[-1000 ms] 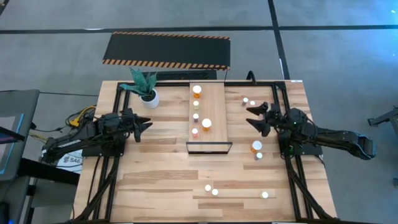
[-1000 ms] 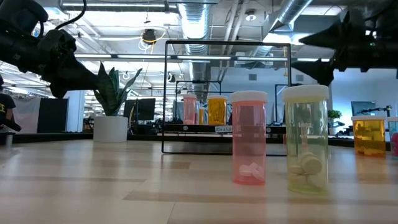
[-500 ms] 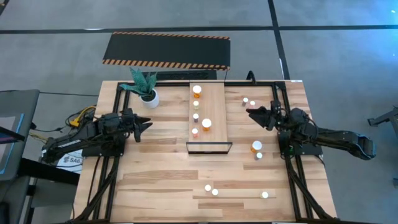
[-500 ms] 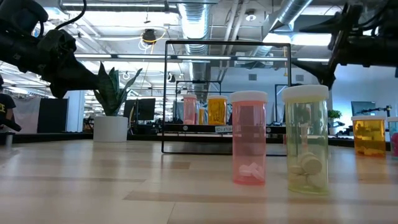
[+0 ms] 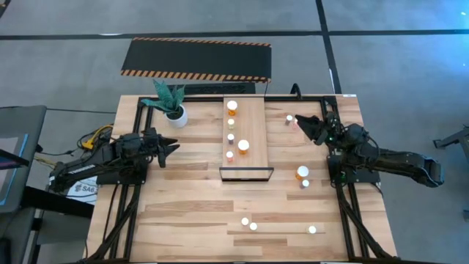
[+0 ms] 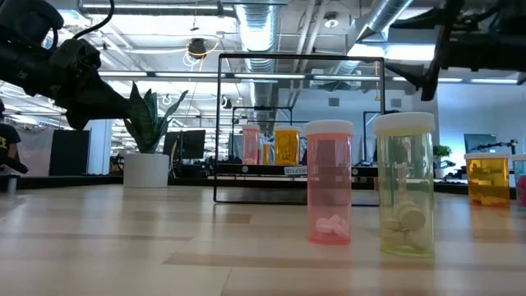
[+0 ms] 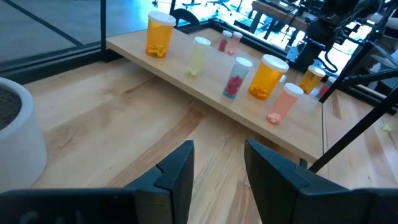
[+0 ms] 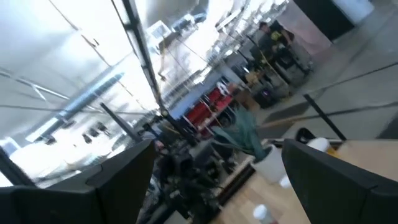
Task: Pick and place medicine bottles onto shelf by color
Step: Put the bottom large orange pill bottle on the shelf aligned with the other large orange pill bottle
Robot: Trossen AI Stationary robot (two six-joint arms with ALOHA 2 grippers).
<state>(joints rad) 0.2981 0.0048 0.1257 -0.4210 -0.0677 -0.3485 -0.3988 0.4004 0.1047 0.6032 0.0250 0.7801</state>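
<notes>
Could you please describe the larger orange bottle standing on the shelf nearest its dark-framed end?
Find the shelf, the pale board mid-table. One orange bottle stands beside the slimmer row, toward the dark frame. It is wider than those, and the other orange one sits at the far end.

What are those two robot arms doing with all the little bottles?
They are sorting medicine bottles onto the wooden shelf in the middle of the table. Five bottles stand on it already. The right gripper, fingers wide open and empty, hovers by two small bottles near the table's far right side. The left gripper waits on its side, near the potted plant, holding nothing. More bottles are left on the table.
</notes>
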